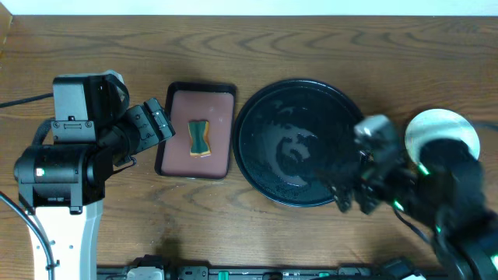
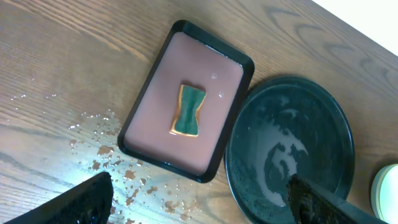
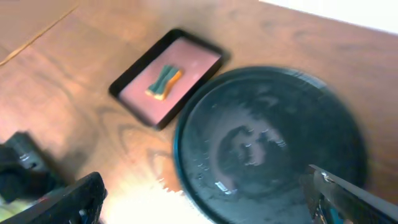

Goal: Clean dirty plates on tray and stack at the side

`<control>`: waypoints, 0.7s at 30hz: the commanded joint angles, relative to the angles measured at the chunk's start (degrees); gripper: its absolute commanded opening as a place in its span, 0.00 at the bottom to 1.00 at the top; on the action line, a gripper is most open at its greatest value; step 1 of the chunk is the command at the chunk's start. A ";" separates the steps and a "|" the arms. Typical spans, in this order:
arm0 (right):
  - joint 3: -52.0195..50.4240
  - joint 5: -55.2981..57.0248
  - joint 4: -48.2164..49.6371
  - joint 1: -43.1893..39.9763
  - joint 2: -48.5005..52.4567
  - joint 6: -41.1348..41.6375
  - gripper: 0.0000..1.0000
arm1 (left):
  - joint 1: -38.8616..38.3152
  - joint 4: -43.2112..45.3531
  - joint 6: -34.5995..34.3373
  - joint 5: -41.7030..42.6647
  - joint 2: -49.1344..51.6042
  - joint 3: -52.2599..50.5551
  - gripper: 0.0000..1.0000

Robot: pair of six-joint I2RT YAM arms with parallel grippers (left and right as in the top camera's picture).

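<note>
The black round tray (image 1: 299, 144) sits mid-table, wet, with no plate on it. It also shows in the left wrist view (image 2: 289, 149) and the right wrist view (image 3: 267, 143). A pale plate (image 1: 440, 128) lies on the wood to the right of the tray, partly hidden by my right arm. I cannot tell whether others lie under it. Its edge shows in the left wrist view (image 2: 387, 190). My left gripper (image 1: 156, 124) is open and empty left of the rectangular tray (image 2: 202, 202). My right gripper (image 1: 352, 196) is open and empty over the black tray's near right rim (image 3: 205, 199).
A reddish-brown rectangular tray (image 1: 199, 131) with a dark rim stands left of the black tray and holds a green-and-yellow sponge (image 1: 201, 138) (image 2: 189, 110) (image 3: 165, 81). Water drops and brown specks lie on the wood (image 2: 124, 168) beside it.
</note>
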 commanded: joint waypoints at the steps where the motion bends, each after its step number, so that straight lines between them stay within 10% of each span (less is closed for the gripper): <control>1: 0.28 11.15 -0.94 -0.44 -7.67 -1.55 0.99 | 0.15 -0.20 0.57 0.57 0.04 0.90 0.90; 21: -45.64 16.72 29.31 -15.06 -38.27 -7.89 0.99 | 0.15 -0.20 0.57 0.55 0.04 0.90 0.90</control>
